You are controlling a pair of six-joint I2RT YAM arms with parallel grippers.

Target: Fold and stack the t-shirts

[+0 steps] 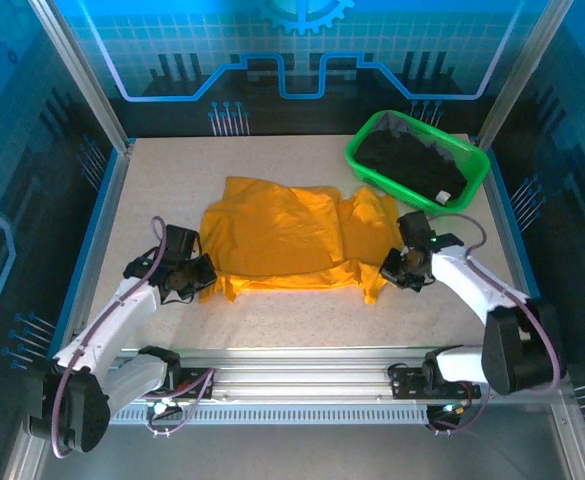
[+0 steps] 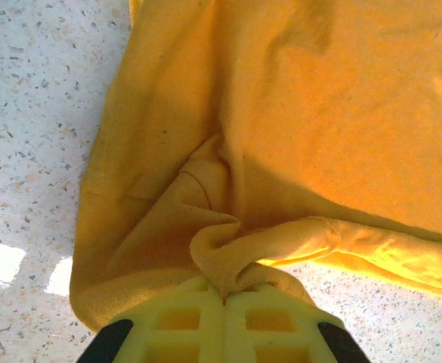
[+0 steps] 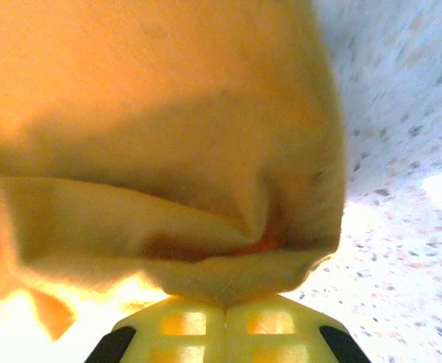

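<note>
The orange-yellow t-shirt lies spread across the middle of the table, partly folded. My left gripper is shut on its near left corner; the left wrist view shows the orange-yellow t-shirt bunched into a fold pinched between the yellow fingers. My right gripper is shut on the near right edge, and in the right wrist view the orange-yellow t-shirt hangs over the closed fingertips. Black t-shirts with a small white tag lie in the green basket.
The green mesh basket stands at the back right corner of the table. Speckled tabletop runs along the near edge in front of the shirt. Aluminium frame posts and blue walls enclose the table.
</note>
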